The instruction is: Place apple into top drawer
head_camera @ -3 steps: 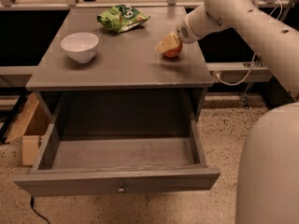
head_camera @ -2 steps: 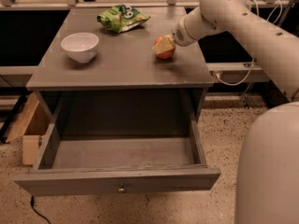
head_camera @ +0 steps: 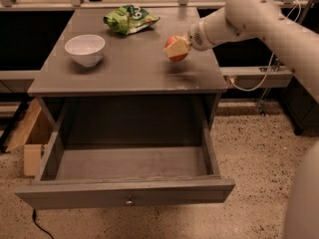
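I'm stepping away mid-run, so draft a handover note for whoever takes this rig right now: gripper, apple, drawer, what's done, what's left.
Gripper: shut on the apple, over the right side of the tabletop; the apple appears lifted off the surface.
Top drawer: pulled open below the tabletop.
Done: apple grasped.
Left: carry it forward over the drawer, lower it, release.
White bowl and green snack bag sit on the tabletop, off that path.
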Motion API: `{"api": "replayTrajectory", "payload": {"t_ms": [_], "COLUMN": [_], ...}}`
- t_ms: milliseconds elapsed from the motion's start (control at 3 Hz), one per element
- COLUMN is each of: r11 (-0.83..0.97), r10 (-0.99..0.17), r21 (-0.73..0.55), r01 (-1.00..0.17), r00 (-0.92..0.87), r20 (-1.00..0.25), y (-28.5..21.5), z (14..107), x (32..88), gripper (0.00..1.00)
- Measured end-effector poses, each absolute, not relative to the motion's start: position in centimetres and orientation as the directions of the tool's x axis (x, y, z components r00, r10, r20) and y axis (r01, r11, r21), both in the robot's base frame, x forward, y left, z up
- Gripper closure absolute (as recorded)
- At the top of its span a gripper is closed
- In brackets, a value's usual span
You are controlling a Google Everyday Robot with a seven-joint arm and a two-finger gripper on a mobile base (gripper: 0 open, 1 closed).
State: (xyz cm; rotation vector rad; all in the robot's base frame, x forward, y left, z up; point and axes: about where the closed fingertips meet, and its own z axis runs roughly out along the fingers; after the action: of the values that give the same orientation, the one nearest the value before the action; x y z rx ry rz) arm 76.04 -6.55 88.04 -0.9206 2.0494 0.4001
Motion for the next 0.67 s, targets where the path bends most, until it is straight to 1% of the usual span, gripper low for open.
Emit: {"api": "replayTrajectory", "payload": {"t_ms": [333,667], "r11": [0.663,0.592], "r10": [-0.455,-0.461], "r21": [-0.126,-0.173], "r01": [-0.738,-0.787], "r00": [-0.263,-0.154], "r20": [-0.851,-0.874], "y": [-9.7,-10.6], "z": [93.1,96.0], "x": [71.8,67.2], "gripper": [1.0,1.0]}}
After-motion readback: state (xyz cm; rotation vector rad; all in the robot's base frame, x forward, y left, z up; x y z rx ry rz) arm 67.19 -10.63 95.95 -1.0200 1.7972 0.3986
